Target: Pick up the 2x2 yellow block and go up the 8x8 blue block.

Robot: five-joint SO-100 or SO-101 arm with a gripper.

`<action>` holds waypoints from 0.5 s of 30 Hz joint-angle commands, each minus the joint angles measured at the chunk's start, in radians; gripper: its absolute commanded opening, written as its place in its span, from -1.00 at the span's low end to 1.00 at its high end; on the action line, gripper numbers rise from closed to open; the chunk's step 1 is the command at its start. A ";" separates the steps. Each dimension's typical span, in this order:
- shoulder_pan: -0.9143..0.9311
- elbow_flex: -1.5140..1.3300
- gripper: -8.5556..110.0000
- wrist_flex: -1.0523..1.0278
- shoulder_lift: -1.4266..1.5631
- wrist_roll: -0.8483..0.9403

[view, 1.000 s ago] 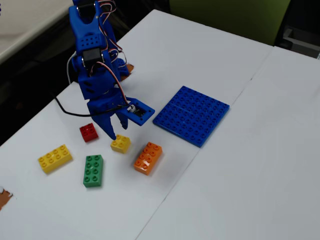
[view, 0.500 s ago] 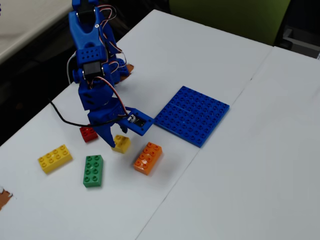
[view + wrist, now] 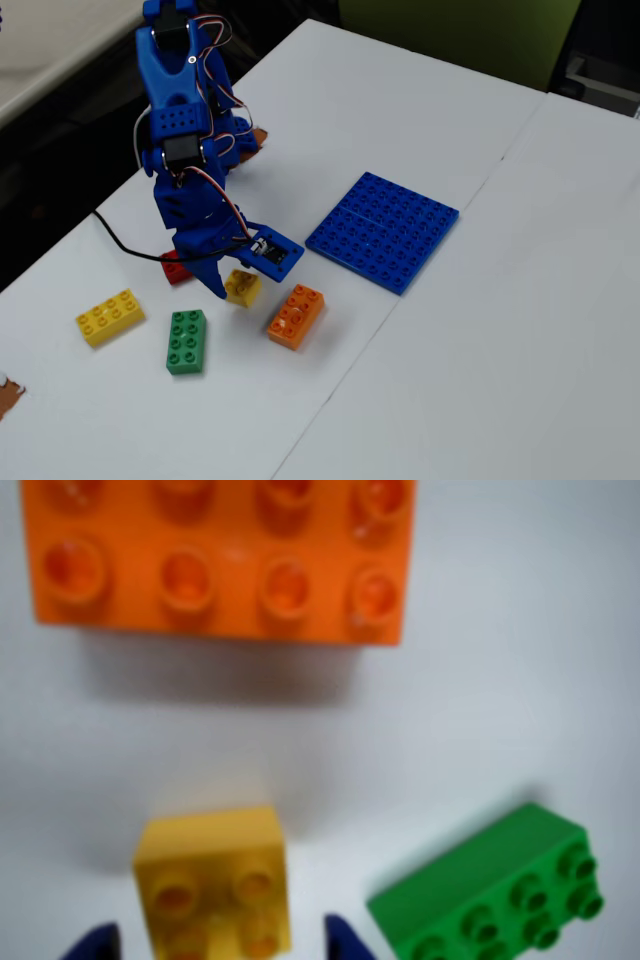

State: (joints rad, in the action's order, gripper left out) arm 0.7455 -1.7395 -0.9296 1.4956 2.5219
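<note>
Hand (image 3: 215,942) spread, straddling the 2x2 yellow block (image 3: 213,888), which sits on the bench (image 3: 520,330) ungrasped. Lift and move onto the 8x8 blue block (image 3: 383,230) remain.

2x2 yellow block (image 3: 242,286): small square brick w/ four round studs, studs up, flat on the white table, turned a bit off-square. In wrist view (image 3: 213,882) it sits at bottom centre, lower edge cut off by the frame; pic is blurry, so stud detail is prob. unreliable.

8x8 blue block (image 3: 383,229): large thin square baseplate, stud grid on top, lying flat, rotated diagonally in fixed view. It's up and to the right of the yellow one, well apart, not touching.
</note>
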 commanded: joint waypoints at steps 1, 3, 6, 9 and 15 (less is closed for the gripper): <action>-0.003 0.044 -0.43 0.002 0.000 0.008; -0.002 0.044 -0.43 0.003 -0.003 0.008; -0.002 0.043 -0.43 0.006 -0.009 0.008; -0.014 0.041 -0.43 0.018 -0.021 0.000; -0.025 0.029 -0.43 0.052 -0.034 -0.009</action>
State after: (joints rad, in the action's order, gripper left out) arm 0.7363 -1.7365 -0.8928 1.4542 2.5173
